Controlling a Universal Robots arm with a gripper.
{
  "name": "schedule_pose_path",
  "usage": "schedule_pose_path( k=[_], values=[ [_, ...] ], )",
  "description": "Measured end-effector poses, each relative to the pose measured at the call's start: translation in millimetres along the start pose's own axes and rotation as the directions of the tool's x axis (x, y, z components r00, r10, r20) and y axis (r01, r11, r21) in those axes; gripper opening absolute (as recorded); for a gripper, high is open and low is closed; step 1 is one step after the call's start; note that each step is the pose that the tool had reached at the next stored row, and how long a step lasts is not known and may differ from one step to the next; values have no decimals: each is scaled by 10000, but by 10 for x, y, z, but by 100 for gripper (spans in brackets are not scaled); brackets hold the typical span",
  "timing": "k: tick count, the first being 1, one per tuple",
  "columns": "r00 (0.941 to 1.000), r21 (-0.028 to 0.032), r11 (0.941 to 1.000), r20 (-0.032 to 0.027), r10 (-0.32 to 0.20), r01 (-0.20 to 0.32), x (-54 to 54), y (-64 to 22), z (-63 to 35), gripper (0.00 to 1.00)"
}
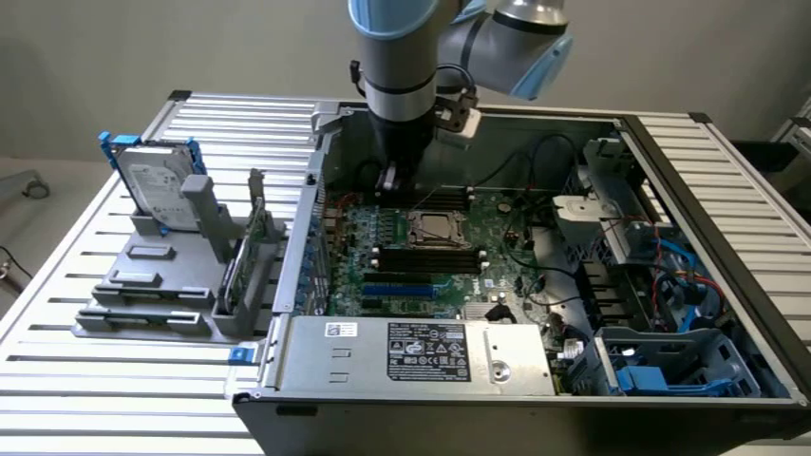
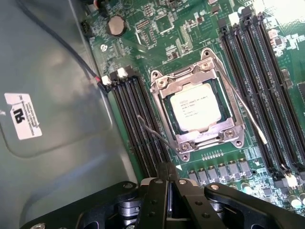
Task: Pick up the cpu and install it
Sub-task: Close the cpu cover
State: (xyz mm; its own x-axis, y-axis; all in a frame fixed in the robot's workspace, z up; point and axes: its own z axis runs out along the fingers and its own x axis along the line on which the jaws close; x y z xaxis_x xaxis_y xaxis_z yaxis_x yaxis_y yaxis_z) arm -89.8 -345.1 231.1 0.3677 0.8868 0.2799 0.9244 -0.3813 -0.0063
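So the arm (image 1: pixel 398 57) comes in from the top at the far side of the scene, a bit toward the exterior view's left, and its last grey link with the blue band points pretty much straight down. The blue-capped joint (image 1: pixel 526 38) sits just to the exterior view's right of that link. The black gripper (image 1: pixel 390 179) hangs vertical below the wrist, low down. In the wrist view both fingers (image 2: pixel 155 200) are pressed together, tips meeting in a point.
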Motion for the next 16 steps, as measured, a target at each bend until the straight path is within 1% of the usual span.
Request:
schedule_pose_path(
  k=[2, 5, 10, 16],
  values=[
    [9997, -67, 9997, -4, 234, -234, -3, 2, 12, 11],
    [9990, -128, 9989, -7, 442, -442, -3, 11, 26, 11],
    [9981, -188, 9979, -19, 615, -616, 10, 32, 47, 11],
    [9974, -264, 9970, -42, 722, -723, 27, 35, 91, 11]
  ],
)
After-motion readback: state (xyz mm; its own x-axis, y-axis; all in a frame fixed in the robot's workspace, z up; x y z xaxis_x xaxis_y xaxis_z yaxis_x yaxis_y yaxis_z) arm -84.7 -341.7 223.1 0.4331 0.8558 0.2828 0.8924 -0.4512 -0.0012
